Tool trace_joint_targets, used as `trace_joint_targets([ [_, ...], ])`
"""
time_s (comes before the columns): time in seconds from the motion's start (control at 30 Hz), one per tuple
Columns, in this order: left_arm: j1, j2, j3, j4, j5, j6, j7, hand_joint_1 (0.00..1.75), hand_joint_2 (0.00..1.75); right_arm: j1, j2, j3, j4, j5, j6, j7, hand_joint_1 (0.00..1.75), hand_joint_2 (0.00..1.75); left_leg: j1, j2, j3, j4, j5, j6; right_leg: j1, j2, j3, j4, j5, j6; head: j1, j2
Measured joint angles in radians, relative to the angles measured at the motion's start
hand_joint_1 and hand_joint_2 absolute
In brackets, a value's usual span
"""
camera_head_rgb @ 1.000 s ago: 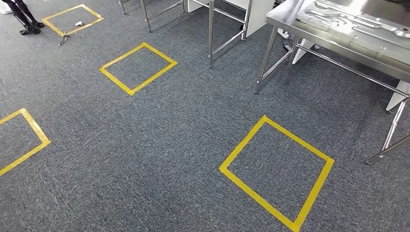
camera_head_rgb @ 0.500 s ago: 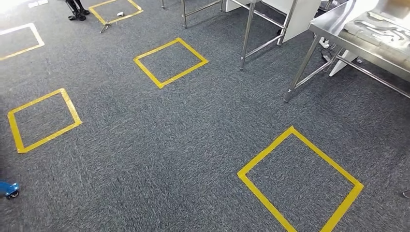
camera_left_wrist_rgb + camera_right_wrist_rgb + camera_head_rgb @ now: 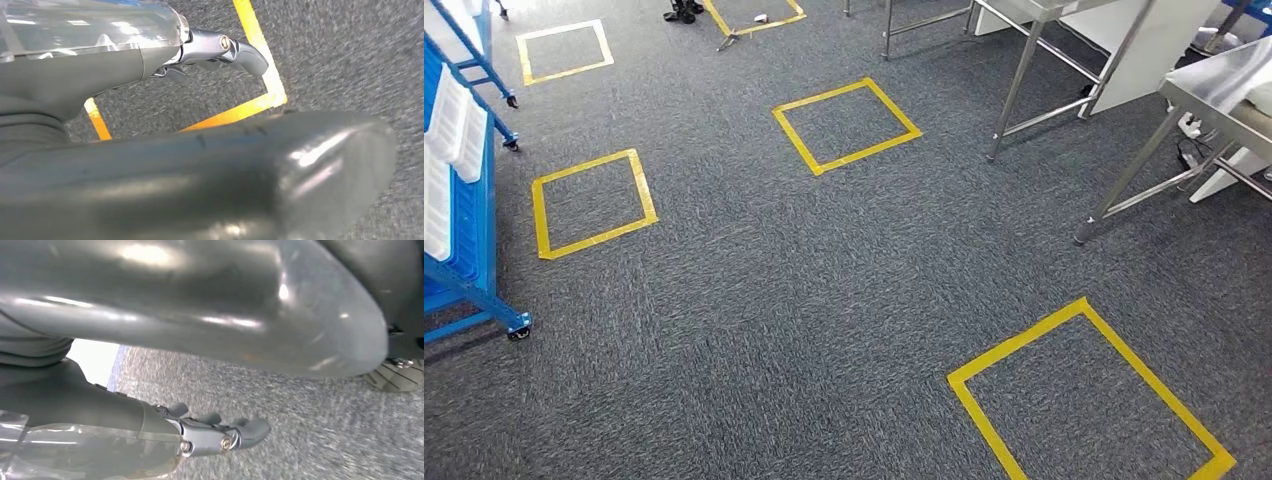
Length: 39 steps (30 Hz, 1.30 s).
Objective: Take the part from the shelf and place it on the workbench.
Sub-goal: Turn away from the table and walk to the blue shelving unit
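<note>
A blue wheeled shelf stands at the left edge of the head view, with white trays or parts resting in it. The corner of the steel workbench shows at the upper right. My left hand hangs over grey carpet and a yellow tape line, its fingers stretched out and holding nothing. My right hand also hangs above the carpet, fingers loosely extended and empty.
Grey carpet carries several yellow tape squares, one close by, one in the middle and one by the shelf. Steel table legs and a white panel stand at the back right.
The whole head view has swung to the left: the workbench has slid toward the right edge and the blue shelf has come in at the left. This is camera motion.
</note>
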Motion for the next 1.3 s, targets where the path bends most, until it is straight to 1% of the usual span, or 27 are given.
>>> trace_joint_targets([
  [0.07,0.003,0.003,0.000,0.000,0.000,0.000,0.000,0.00,0.00,-0.005,0.001,0.000,0.000,0.000,0.000,0.000,0.00,0.00,-0.002,-0.021,-0.001,-0.004,0.005,0.012,-0.001,-0.012,0.004,-0.001,-0.002,0.012,0.000,0.000],
  [0.13,0.007,0.005,0.000,0.000,0.000,0.000,-0.001,0.00,0.00,-0.008,0.002,0.000,0.000,0.000,0.000,0.000,0.00,0.00,0.002,-0.040,0.002,-0.014,0.013,0.025,-0.005,0.024,-0.003,0.024,-0.024,0.022,0.000,0.000],
  [0.2,0.004,0.006,0.000,0.000,0.000,0.000,-0.001,0.00,0.00,-0.005,0.002,0.000,0.000,0.000,0.000,0.000,0.00,0.00,0.004,-0.060,0.003,-0.020,0.019,0.033,-0.009,0.084,-0.050,0.127,-0.084,0.027,0.000,0.000],
  [0.27,0.002,0.006,0.000,0.000,0.000,-0.001,-0.002,0.00,0.00,-0.001,0.002,-0.001,0.001,0.000,0.001,0.000,0.00,0.00,0.002,-0.085,0.001,-0.020,0.020,0.036,-0.009,0.103,-0.117,0.259,-0.136,0.028,0.000,0.000],
  [0.3,0.002,0.006,0.000,0.000,-0.001,-0.001,-0.002,0.00,0.00,0.000,0.003,-0.001,0.001,-0.001,0.002,0.000,0.00,0.00,0.001,-0.099,0.001,-0.019,0.020,0.036,-0.009,0.105,-0.134,0.289,-0.135,0.027,0.000,0.000],
  [0.33,0.003,0.006,0.000,0.000,-0.001,-0.001,-0.002,0.00,0.00,0.001,0.003,-0.002,0.001,-0.002,0.002,0.000,0.00,0.00,0.000,-0.114,0.002,-0.019,0.020,0.036,-0.009,0.107,-0.133,0.277,-0.114,0.025,0.000,0.000],
  [0.37,0.004,0.006,0.000,0.000,-0.001,-0.001,-0.002,0.00,0.00,0.001,0.003,-0.004,0.001,-0.002,0.002,0.000,0.00,0.00,0.000,-0.128,0.003,-0.018,0.021,0.035,-0.009,0.113,-0.112,0.225,-0.076,0.022,0.000,0.000],
  [0.43,0.003,0.005,-0.001,0.000,-0.001,-0.001,-0.002,0.00,0.00,0.002,0.003,-0.007,0.001,-0.003,0.002,0.000,0.00,0.00,0.000,-0.154,0.003,-0.014,0.020,0.031,-0.009,0.156,-0.050,0.081,-0.004,0.014,0.000,0.000],
  [0.5,0.000,0.004,-0.003,0.000,-0.002,-0.001,-0.003,0.00,0.00,0.001,0.004,-0.010,0.001,-0.004,0.002,0.000,0.00,0.00,0.000,-0.175,-0.003,-0.011,0.020,0.021,-0.007,0.184,-0.019,0.008,0.021,0.008,0.000,0.000],
  [0.57,0.001,0.005,-0.006,0.000,-0.002,0.000,-0.002,0.00,0.00,-0.004,0.005,-0.013,0.001,-0.004,0.002,0.000,0.00,0.00,0.002,-0.195,-0.009,-0.013,0.023,0.008,-0.005,0.168,-0.016,-0.001,0.022,0.001,0.000,0.000],
  [0.6,0.003,0.006,-0.007,0.000,-0.002,0.001,-0.001,0.00,0.00,-0.005,0.006,-0.014,0.001,-0.004,0.002,0.000,0.00,0.00,0.003,-0.189,-0.012,-0.010,0.021,0.004,-0.006,0.156,-0.014,-0.007,0.025,-0.005,0.000,0.000],
  [0.67,0.002,0.006,-0.009,0.000,-0.002,0.002,0.001,0.00,0.00,-0.004,0.007,-0.016,0.001,-0.004,0.002,0.000,0.00,0.00,0.003,-0.140,-0.036,0.041,-0.013,-0.004,-0.009,0.128,-0.008,-0.020,0.030,-0.017,0.000,0.000],
  [0.7,0.000,0.006,-0.009,0.000,-0.002,0.002,0.001,0.00,0.00,-0.002,0.007,-0.016,0.001,-0.004,0.002,0.000,0.00,0.00,0.005,-0.108,-0.063,0.099,-0.046,-0.007,-0.008,0.113,-0.006,-0.023,0.030,-0.021,0.000,0.000],
  [0.73,-0.003,0.006,-0.009,0.000,-0.002,0.003,0.001,0.00,0.00,0.000,0.007,-0.017,0.001,-0.004,0.002,0.000,0.00,0.00,0.006,-0.088,-0.098,0.171,-0.081,-0.012,-0.007,0.098,-0.006,-0.023,0.029,-0.024,0.000,0.000],
  [0.77,-0.004,0.006,-0.010,0.000,-0.002,0.003,0.002,0.00,0.00,0.002,0.007,-0.018,0.001,-0.004,0.002,0.000,0.00,0.00,0.009,-0.080,-0.130,0.237,-0.108,-0.017,-0.006,0.083,-0.006,-0.023,0.028,-0.024,0.000,0.000],
  [0.8,-0.003,0.006,-0.012,0.000,-0.002,0.003,0.002,0.00,0.00,0.002,0.007,-0.020,0.002,-0.004,0.002,0.000,0.00,0.00,0.011,-0.077,-0.150,0.277,-0.117,-0.021,-0.005,0.068,-0.006,-0.023,0.026,-0.023,0.000,0.000],
  [0.83,-0.002,0.006,-0.014,0.000,-0.002,0.004,0.002,0.00,0.00,0.002,0.007,-0.021,0.002,-0.004,0.002,0.000,0.00,0.00,0.014,-0.074,-0.150,0.279,-0.106,-0.025,-0.006,0.055,-0.004,-0.023,0.024,-0.021,0.000,0.000],
  [0.87,0.000,0.007,-0.016,0.000,-0.002,0.004,0.003,0.00,0.00,0.002,0.007,-0.022,0.002,-0.004,0.002,0.000,0.00,0.00,0.017,-0.067,-0.127,0.237,-0.078,-0.028,-0.006,0.042,-0.002,-0.022,0.022,-0.018,0.000,0.000],
  [0.9,0.000,0.007,-0.018,0.000,-0.002,0.004,0.003,0.00,0.00,0.002,0.007,-0.023,0.002,-0.004,0.002,0.000,0.00,0.00,0.019,-0.050,-0.089,0.166,-0.042,-0.029,-0.006,0.030,0.002,-0.021,0.019,-0.014,0.000,0.000],
  [0.97,-0.002,0.007,-0.020,-0.001,-0.002,0.004,0.003,0.00,0.00,0.002,0.007,-0.025,0.002,-0.004,0.002,0.000,0.00,0.00,0.017,-0.001,-0.022,0.037,0.004,-0.022,-0.001,0.008,0.009,-0.016,0.009,-0.002,0.000,0.000],
  [1.0,-0.003,0.006,-0.021,-0.001,-0.002,0.004,0.003,0.00,0.00,0.002,0.007,-0.025,0.002,-0.004,0.002,0.000,0.00,0.00,0.015,0.013,-0.007,0.007,0.012,-0.014,0.002,-0.001,0.012,-0.014,0.005,0.004,0.000,0.000],
  [1.03,-0.003,0.006,-0.022,-0.001,-0.002,0.005,0.004,0.00,0.00,0.001,0.007,-0.026,0.002,-0.003,0.002,0.000,0.00,0.00,0.012,0.014,-0.006,0.000,0.010,-0.006,0.004,-0.010,0.015,-0.014,0.002,0.009,0.000,0.000],
  [1.1,0.000,0.007,-0.023,-0.001,-0.002,0.008,0.004,0.00,0.00,-0.004,0.008,-0.026,0.002,-0.003,0.002,0.000,0.00,0.00,0.011,-0.012,-0.007,-0.002,0.013,0.010,0.000,-0.020,0.021,-0.012,-0.003,0.021,0.000,0.000],
  [1.17,0.001,0.009,-0.023,-0.001,-0.001,0.012,0.003,0.00,0.00,-0.004,0.009,-0.026,0.002,-0.002,0.003,0.001,0.00,0.00,0.012,-0.036,-0.006,-0.006,0.017,0.023,-0.007,0.025,0.006,0.030,-0.037,0.031,0.000,0.000],
  [1.23,-0.001,0.012,-0.023,-0.001,-0.001,0.014,0.002,0.00,0.00,0.000,0.013,-0.026,0.002,-0.001,0.005,0.001,0.00,0.00,0.010,-0.060,-0.008,-0.007,0.019,0.032,-0.010,0.087,-0.054,0.152,-0.102,0.032,0.000,0.000],
  [1.27,-0.002,0.014,-0.023,-0.001,-0.001,0.015,0.002,0.00,0.00,0.001,0.015,-0.026,0.002,0.000,0.008,0.001,0.00,0.00,0.008,-0.074,-0.009,-0.007,0.019,0.035,-0.010,0.099,-0.092,0.223,-0.129,0.030,0.000,0.000],
  [1.3,-0.001,0.016,-0.023,-0.001,-0.001,0.015,0.002,0.00,0.00,0.002,0.017,-0.026,0.002,0.000,0.010,0.001,0.00,0.00,0.004,-0.088,-0.010,-0.007,0.019,0.036,-0.009,0.103,-0.120,0.273,-0.140,0.028,0.000,0.000],
])
